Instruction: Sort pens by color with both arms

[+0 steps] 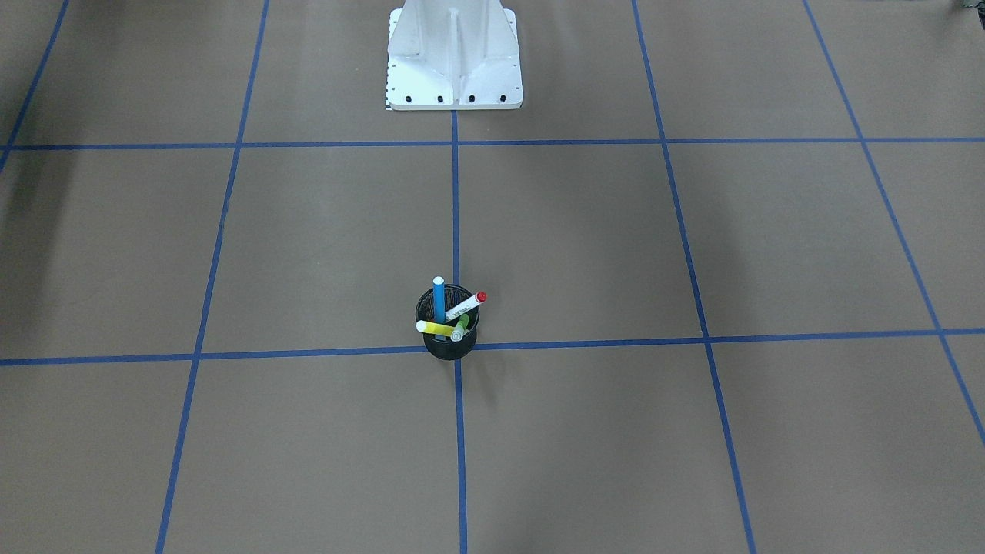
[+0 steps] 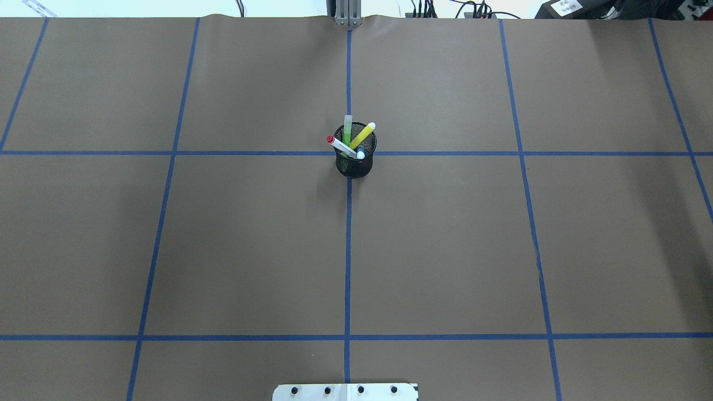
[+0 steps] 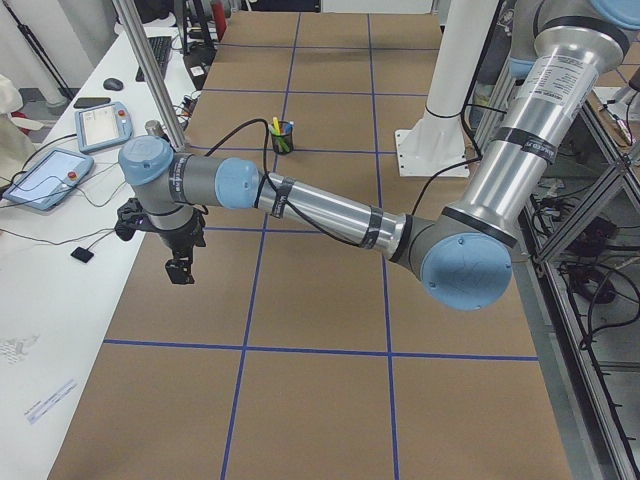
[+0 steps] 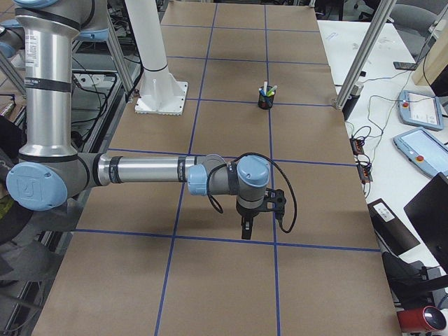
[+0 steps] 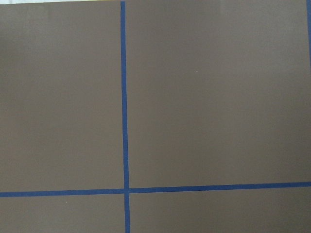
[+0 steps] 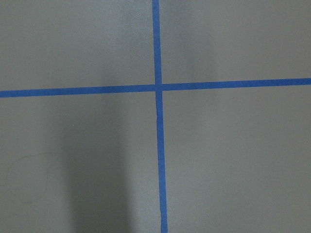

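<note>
Standing in a black mesh cup [image 1: 450, 348], all four pens are waiting to be sorted; none is lying on the worktop [image 1: 308, 246] yet. The cup is sitting on a crossing of the blue tape lines [image 1: 231, 355], straight out from the white base [image 1: 454, 61]. That central spot is probably giving both arms equal reach.

In the front-facing view the pens are fanning outward because each one is leaning on the rim:
- The blue pen [image 1: 439, 300] is pointing to 12 o'clock.
- The red-capped white pen [image 1: 465, 305] is pointing to 2 o'clock.
- The yellow pen [image 1: 435, 328] is pointing to 9 o'clock.
- The lime green pen [image 1: 460, 327] is tilting toward 5 o'clock.

Their upper ends are projecting above the rim, which is leaving free length for a grasp.

The left arm [image 3: 320, 210] is reaching out over the worktop's end, well apart from the cup, with the left claw [image 3: 180, 270] pointing down above the surface. The right arm [image 4: 147, 170] is mirroring it at the opposite end, with the right claw [image 4: 246, 227] also pointing down. Both claws are showing only in the side views, so whether either is open or closed cannot be told. Neither is carrying a pen. Both wrist views are showing only bare worktop and tape. This spread posture is likely keeping the centre unobstructed.
</note>
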`<action>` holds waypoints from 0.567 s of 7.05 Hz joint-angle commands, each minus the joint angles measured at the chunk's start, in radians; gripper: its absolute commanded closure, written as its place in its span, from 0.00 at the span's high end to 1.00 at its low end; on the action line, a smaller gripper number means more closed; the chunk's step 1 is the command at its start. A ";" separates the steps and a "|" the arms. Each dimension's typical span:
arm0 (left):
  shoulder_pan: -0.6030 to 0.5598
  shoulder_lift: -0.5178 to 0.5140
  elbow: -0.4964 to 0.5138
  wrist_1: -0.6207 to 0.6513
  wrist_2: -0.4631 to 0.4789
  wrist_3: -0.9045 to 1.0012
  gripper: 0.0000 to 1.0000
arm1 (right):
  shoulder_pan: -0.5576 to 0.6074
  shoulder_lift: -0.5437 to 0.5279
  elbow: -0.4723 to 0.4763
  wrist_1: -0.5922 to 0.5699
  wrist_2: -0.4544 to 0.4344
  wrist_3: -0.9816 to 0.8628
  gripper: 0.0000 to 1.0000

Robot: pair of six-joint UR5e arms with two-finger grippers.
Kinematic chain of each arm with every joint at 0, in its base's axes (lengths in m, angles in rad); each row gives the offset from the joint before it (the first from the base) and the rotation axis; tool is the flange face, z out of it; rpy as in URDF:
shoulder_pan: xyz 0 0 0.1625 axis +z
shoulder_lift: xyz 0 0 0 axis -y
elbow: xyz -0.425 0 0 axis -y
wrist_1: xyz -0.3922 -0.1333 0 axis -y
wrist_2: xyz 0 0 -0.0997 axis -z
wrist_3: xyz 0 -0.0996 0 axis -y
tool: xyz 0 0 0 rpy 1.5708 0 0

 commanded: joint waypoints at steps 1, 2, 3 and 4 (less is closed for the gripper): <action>0.009 -0.020 0.038 -0.003 0.020 0.020 1.00 | -0.010 0.005 0.000 -0.001 0.000 0.001 1.00; 0.009 -0.043 0.054 0.002 0.021 0.005 1.00 | -0.034 0.025 0.006 -0.005 0.003 0.001 1.00; 0.013 -0.046 0.051 0.002 0.016 -0.012 1.00 | -0.083 0.118 0.008 -0.015 0.003 0.003 1.00; 0.018 -0.063 0.042 0.005 0.013 -0.052 1.00 | -0.135 0.202 0.006 -0.014 0.008 0.004 1.00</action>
